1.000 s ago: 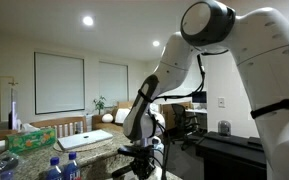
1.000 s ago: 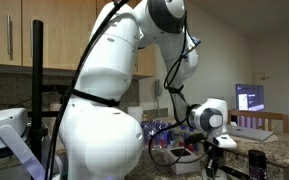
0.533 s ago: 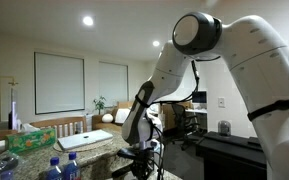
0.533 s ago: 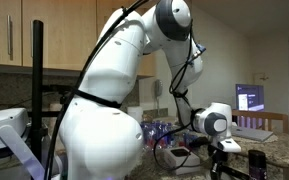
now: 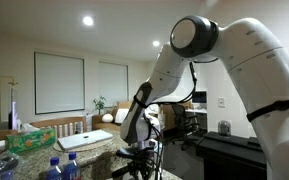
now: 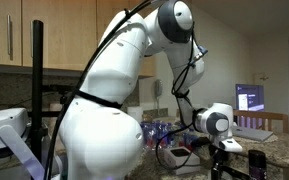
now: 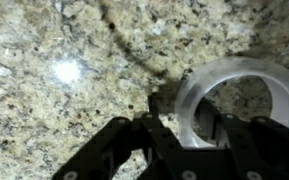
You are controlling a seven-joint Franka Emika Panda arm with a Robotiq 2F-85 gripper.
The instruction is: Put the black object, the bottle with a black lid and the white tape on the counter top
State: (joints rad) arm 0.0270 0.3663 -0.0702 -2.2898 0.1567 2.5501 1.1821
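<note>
**Elbow swung lower, tape down on the granite**

Since a second ago the arm's elbow (image 5: 194,38) has dropped and shifted across, and the gripper (image 7: 187,118) sits low over the counter top (image 7: 54,110). The white tape (image 7: 239,66) lies flat on it. The jaws are about half open and opening around the ring's near wall, so release seems under way.

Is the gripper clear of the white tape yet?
No, in the wrist view the gripper straddles the rim of the white tape.
</note>
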